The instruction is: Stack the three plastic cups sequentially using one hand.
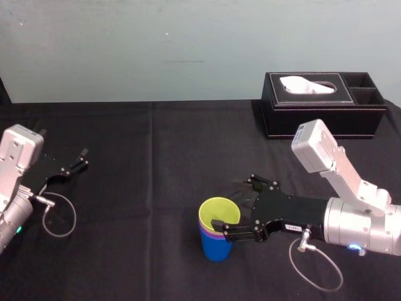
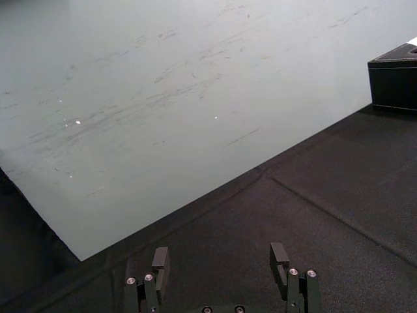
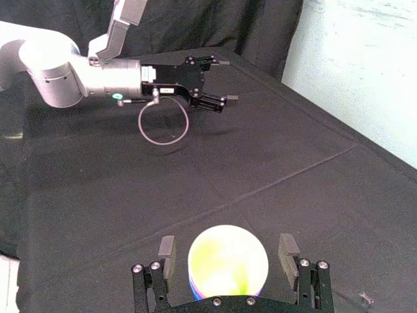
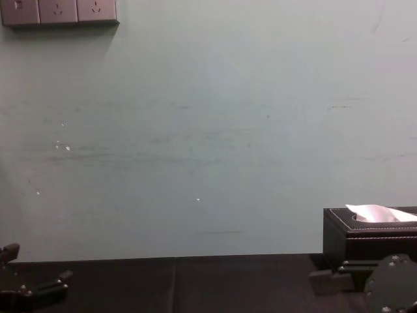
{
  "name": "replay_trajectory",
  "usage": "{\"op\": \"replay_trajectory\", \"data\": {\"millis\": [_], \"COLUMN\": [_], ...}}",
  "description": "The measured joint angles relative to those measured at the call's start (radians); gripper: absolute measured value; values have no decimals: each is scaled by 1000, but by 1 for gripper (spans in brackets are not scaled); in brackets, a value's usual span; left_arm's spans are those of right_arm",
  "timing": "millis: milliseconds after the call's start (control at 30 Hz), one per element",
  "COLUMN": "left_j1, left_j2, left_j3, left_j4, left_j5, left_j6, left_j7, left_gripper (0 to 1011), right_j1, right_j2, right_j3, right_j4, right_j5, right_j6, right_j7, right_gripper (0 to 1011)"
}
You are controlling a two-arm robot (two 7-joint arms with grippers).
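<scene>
Blk cloth (image 1: 156, 157): R gripper (image 1: 227, 205) fingers spread round cup stack (image 1: 216, 243); L gripper (image 1: 80, 160) idle, fingers apart.

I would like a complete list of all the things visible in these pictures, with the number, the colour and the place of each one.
lime-yellow cup: one, lime-yellow, top of the stack, front middle of the table
purple cup: one, purple, middle of the stack, a thin band shows
blue cup: one, blue, bottom of the stack, on the tablecloth
tissue box: one, black, far right, near the wall
tissue: one, white, sticking out of the box top
tablecloth: one, black, covering the table
wall: one, pale green, behind the table
wall sockets: three, grey-white, high on the wall, left
right gripper: one, black, jaws open, one on each side of the cup stack
left gripper: one, black, jaws open, parked at the table's left
</scene>
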Motion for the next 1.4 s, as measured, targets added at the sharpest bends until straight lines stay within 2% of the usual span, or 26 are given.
{"op": "replay_trajectory", "data": {"millis": [367, 500, 633, 767, 800, 1000, 1033, 1200, 1300, 1400], "left_j1": [0, 0, 0, 0, 0, 0, 0, 0, 0, 0], "left_j2": [0, 0, 0, 0, 0, 0, 0, 0, 0, 0], "left_j3": [0, 0, 0, 0, 0, 0, 0, 0, 0, 0], "left_j4": [0, 0, 0, 0, 0, 0, 0, 0, 0, 0], "left_j5": [0, 0, 0, 0, 0, 0, 0, 0, 0, 0], "left_j6": [0, 0, 0, 0, 0, 0, 0, 0, 0, 0], "left_j7": [0, 0, 0, 0, 0, 0, 0, 0, 0, 0], "left_gripper": [1010, 1010, 1010, 1010, 1010, 1010, 1010, 1010, 1010, 1010], "right_j1": [0, 12, 12, -11, -11, -95, -120, -190, -218, -235], "right_j2": [0, -13, -15, 3, 3, 31, 36, 44, 39, 30], "right_j3": [0, -6, 18, 77, 77, 183, 211, 298, 331, 347], "right_j4": [0, -15, -46, -88, -88, -100, -95, -63, -37, -19], "right_j5": [0, -4, 15, 54, 54, 85, 92, 106, 110, 113], "right_j6": [0, 26, 46, 52, 52, 32, 24, 2, -8, -16], "right_j7": [0, -10, -27, -63, -63, -148, -168, -213, -224, -227], "right_gripper": [1004, 1004, 1004, 1004, 1004, 1004, 1004, 1004, 1004, 1004]}}
